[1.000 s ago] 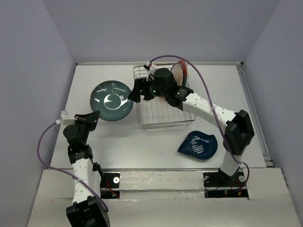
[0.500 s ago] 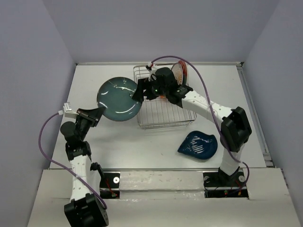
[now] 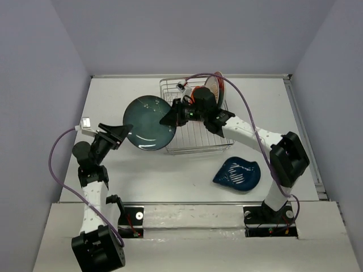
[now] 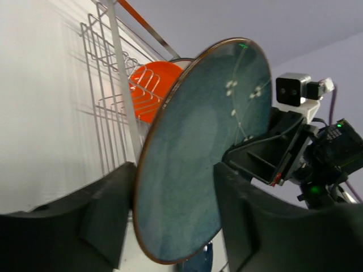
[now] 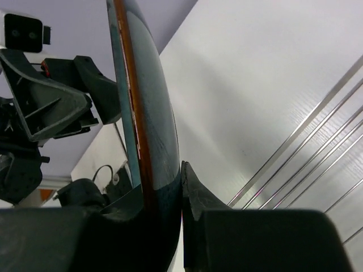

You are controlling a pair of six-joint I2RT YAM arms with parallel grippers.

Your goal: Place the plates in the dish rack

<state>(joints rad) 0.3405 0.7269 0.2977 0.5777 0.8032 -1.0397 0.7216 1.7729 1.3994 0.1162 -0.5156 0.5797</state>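
A dark teal speckled plate is held nearly flat above the table, just left of the dish rack. My right gripper is shut on its right rim; the right wrist view shows both fingers pressed against the plate's edge. My left gripper is open at the plate's lower left rim. In the left wrist view its fingers stand wide on either side of the plate. An orange plate stands in the rack. A dark blue striped plate lies on the table.
Upright plates fill the rack's far right corner. The dark blue plate lies right of the rack's near edge, close to the right arm's base. A raised lip borders the table on the right. Rack wires run under my right gripper.
The teal plate has travelled right to beside the rack. My right gripper closed on its rim, and my left gripper then opened off it.
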